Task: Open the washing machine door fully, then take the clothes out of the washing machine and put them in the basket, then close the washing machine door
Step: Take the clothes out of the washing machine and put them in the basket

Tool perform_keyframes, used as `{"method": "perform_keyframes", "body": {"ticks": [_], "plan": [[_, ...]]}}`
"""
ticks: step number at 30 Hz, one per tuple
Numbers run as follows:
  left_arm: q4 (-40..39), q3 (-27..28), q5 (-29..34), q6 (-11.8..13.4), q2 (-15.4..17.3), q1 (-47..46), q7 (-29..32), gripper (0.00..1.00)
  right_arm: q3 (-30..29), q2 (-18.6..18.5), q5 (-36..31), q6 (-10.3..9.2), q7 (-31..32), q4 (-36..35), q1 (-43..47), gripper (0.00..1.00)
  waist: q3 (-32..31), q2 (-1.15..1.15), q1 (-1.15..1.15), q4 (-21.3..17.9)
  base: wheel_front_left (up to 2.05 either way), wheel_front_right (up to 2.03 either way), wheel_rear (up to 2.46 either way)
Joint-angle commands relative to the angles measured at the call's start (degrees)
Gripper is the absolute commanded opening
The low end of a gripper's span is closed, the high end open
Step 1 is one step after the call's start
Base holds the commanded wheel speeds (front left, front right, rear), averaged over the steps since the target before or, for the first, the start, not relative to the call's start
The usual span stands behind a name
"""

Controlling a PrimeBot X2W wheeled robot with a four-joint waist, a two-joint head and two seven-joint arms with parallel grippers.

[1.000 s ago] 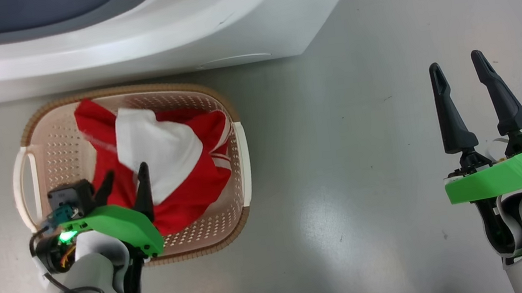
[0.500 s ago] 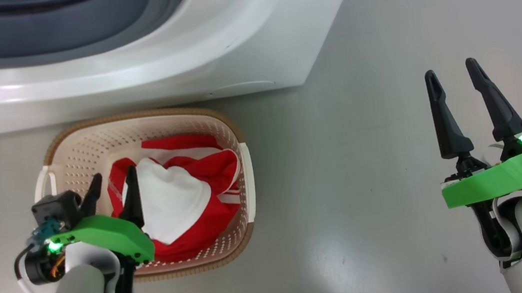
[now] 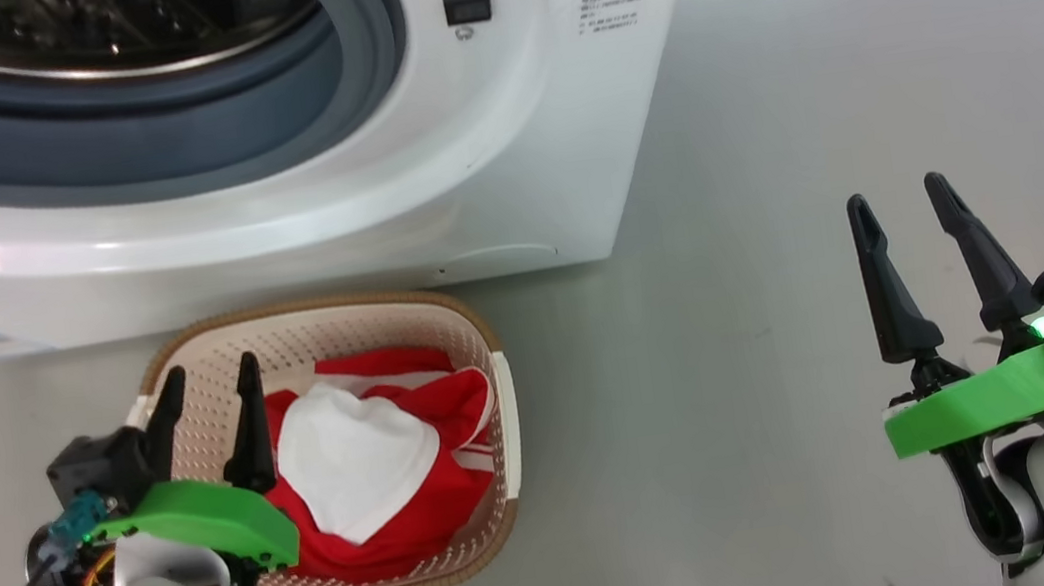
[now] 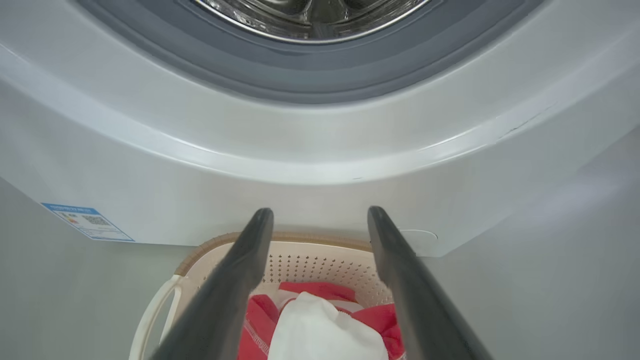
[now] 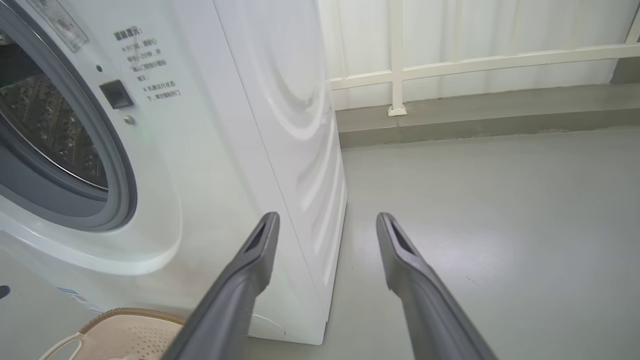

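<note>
Uppermost, the washing machine (image 3: 511,133) is seen, its grey gasket (image 3: 161,159) and steel drum (image 3: 94,27) exposed. Just before its white front, the basket (image 3: 337,343) is set on the grey floor (image 3: 719,408). The clothes (image 3: 358,461), red and white, are heaped inside it. The left gripper (image 3: 211,367) is held over the basket's near left side, jaws spread wide, nothing gripped. The right gripper (image 3: 896,191) is held well apart over the floor, likewise wide and empty.
</note>
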Motion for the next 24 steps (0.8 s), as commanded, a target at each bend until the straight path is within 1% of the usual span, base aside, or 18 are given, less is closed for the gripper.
{"method": "perform_keyframes", "body": {"ticks": [1, 15, 24], "plan": [[-3.35, 2.19, 1.2, -0.32, 1.85, 2.6, -0.28, 1.0, 1.64, 0.11, 0.55, 0.37, -0.36, -1.11, 1.65, 1.0, -3.58, 0.0, 0.0, -0.25, 0.0, 0.0, 0.0], [-18.7, 3.77, 4.63, -0.32, 1.78, 11.39, -0.28, 1.0, 0.83, 0.11, 0.57, 0.37, -0.36, -0.44, 6.12, 1.0, -10.62, 0.0, 0.0, -0.72, 0.0, 0.0, 0.0], [-27.57, 4.33, 5.39, -0.32, 2.18, 17.85, -0.28, 1.0, 0.04, 0.11, 0.71, 0.37, -0.36, -0.71, 8.8, 1.0, -13.12, 0.0, 0.0, -1.16, 0.0, 0.0, 0.0]]}}
